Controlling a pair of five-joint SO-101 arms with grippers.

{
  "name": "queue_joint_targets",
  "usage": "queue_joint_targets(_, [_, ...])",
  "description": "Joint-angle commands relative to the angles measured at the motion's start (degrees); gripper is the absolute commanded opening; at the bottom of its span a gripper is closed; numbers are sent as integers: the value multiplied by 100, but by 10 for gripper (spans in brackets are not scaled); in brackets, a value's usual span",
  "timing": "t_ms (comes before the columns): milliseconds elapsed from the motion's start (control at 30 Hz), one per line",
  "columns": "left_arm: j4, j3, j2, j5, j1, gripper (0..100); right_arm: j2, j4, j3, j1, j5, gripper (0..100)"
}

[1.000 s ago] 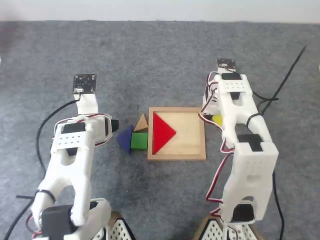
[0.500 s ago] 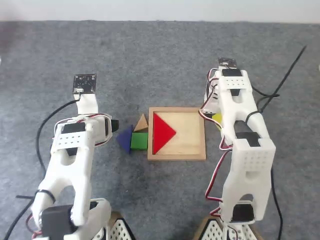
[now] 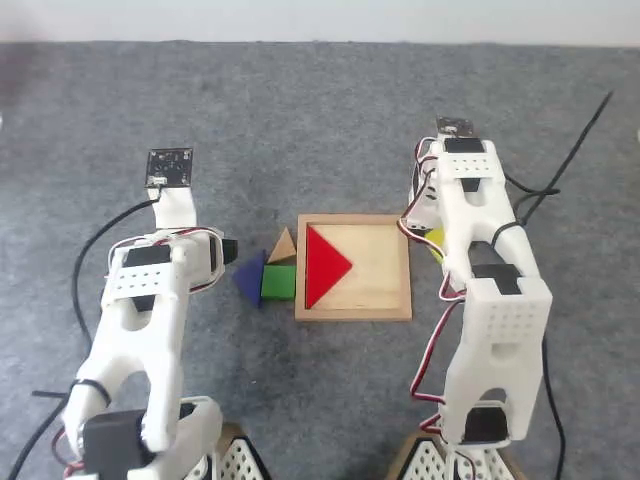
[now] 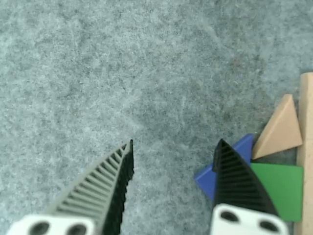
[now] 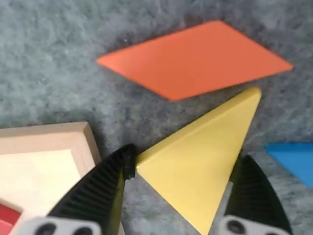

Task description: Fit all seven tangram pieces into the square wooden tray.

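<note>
From above, the square wooden tray (image 3: pixel 385 275) lies between the arms and holds a red triangle (image 3: pixel 325 265); a blue triangle (image 3: pixel 248 278), green square (image 3: pixel 279 283) and tan triangle (image 3: pixel 284 246) cluster just left of it. The left gripper (image 4: pixel 175 145) hangs spread wide over grey felt (image 4: pixel 122 63) (nothing between its jaws). The right gripper (image 5: pixel 187 161) is shut, its jaws on the yellow triangle (image 5: pixel 195 181) near an orange parallelogram (image 5: pixel 195 58).

Readable text, numbers, signs: none.
Square wooden tray (image 3: pixel 385 305): bare wood, no lettering or mark to read.
Red triangle (image 3: pixel 325 265), inside the tray: plain painted face, no print.
Small dark circuit board (image 3: pixel 169 166), well apart from the tray on an arm's tip: any marking is too small to read.
</note>
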Motion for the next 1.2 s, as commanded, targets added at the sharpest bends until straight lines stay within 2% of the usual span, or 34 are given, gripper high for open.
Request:
queue_joint_targets(0, [35, -154, -44, 26, -35, 256, -549, 163, -123, -31, -18, 241])
queue_joint_targets(200, [26, -154, -44, 26, -35, 256, -1051, 312, -132, -31, 211, 241])
queue_joint_targets(267, [26, -154, -44, 26, -35, 256, -1226, 312, -132, -66, 721, 241])
queue_joint_targets(433, [35, -154, -44, 26, 0, 256, -1516, 286, -141, -523, 2866, 242])
queue_joint_targets(533, [35, -154, -44, 26, -9, 256, -1640, 268, -141, -840, 3771, 242])
queue_joint_targets(933, [35, -136, -35, 26, -9, 256, -1622, 40, -105, -2009, 6259, 243])
queue_joint_targets(1167, [35, -127, -35, 26, -9, 256, -1253, 84, -9, -2299, 6892, 243])
